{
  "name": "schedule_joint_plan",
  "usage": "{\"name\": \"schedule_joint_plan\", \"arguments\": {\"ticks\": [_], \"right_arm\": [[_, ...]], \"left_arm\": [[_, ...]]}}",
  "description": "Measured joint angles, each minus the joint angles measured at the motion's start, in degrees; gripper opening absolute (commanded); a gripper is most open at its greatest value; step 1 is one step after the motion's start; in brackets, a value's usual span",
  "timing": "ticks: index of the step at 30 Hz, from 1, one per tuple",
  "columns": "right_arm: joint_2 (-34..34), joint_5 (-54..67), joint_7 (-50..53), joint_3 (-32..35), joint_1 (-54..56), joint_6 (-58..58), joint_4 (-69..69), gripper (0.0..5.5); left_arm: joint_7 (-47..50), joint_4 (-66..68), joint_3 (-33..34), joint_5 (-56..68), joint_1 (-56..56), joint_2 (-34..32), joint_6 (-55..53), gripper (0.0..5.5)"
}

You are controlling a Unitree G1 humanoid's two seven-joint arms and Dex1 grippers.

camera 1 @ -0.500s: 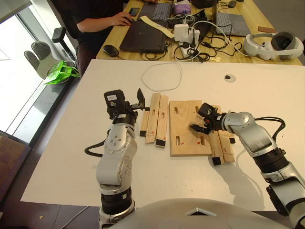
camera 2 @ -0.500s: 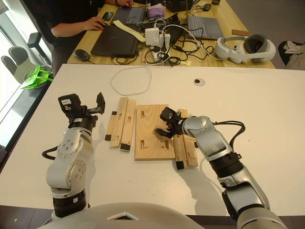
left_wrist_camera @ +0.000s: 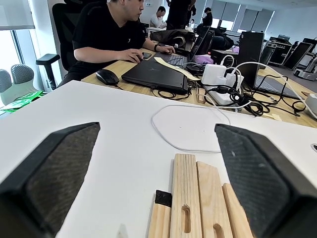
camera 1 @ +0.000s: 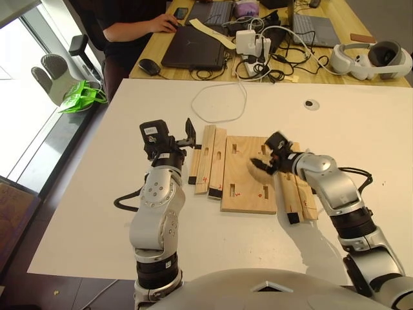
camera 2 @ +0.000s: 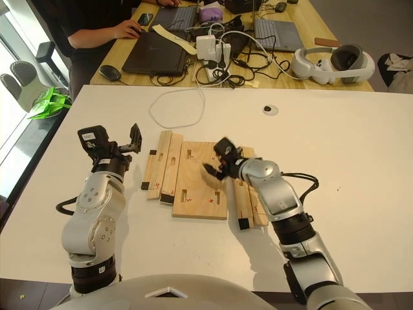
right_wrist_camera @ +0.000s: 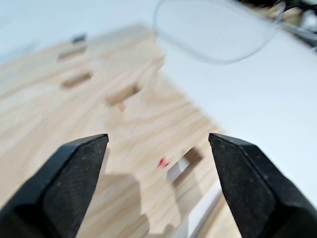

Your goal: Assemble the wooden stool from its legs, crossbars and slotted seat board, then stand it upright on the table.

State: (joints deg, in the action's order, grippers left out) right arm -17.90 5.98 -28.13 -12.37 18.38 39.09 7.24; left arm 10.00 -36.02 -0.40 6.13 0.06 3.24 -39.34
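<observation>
Right hand hovers low over the flat, pale rectangular wooden seat board with cut slots, near the board's 1 o'clock corner. Its black pads are spread wide and hold nothing. Left hand is also wide and empty, poised above the white counter just past the 9 o'clock side of the parts.

The board lies flat in the middle of the counter, slightly skewed. A pair of light wooden slats with black end caps lies against its 9 o'clock edge, touching or very nearly so. A second pair of the same slats sits along its 3 o'clock edge, partly under the right arm. Nothing is joined yet.

My worry is the flat board. With no edge raised, the open pads have little to bite on, and a downward press would probably skid the board toward 9 o'clock, shoving those slats out of line. A pad tip could also drop into one of the slots and jam, dragging the board as the arm moves. The right forearm may sweep the 3 o'clock slats toward the counter's edge. A loop of thin white cable at 12 o'clock could snag any part pushed that way.
</observation>
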Motion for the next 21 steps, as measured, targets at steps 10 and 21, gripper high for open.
{"name": "schedule_joint_plan", "arguments": {"ticks": [10,21], "right_arm": [[13.6,5.6,21.3,18.3,-11.3,-4.0,26.7,3.76],[12.0,14.1,17.6,20.5,-28.0,-3.6,38.3,3.76]], "left_arm": [[-0.6,-2.6,-0.2,-0.1,2.2,-0.6,-2.4,4.29],[-6.6,-5.8,0.3,0.6,9.1,-8.0,-18.0,4.29]]}}
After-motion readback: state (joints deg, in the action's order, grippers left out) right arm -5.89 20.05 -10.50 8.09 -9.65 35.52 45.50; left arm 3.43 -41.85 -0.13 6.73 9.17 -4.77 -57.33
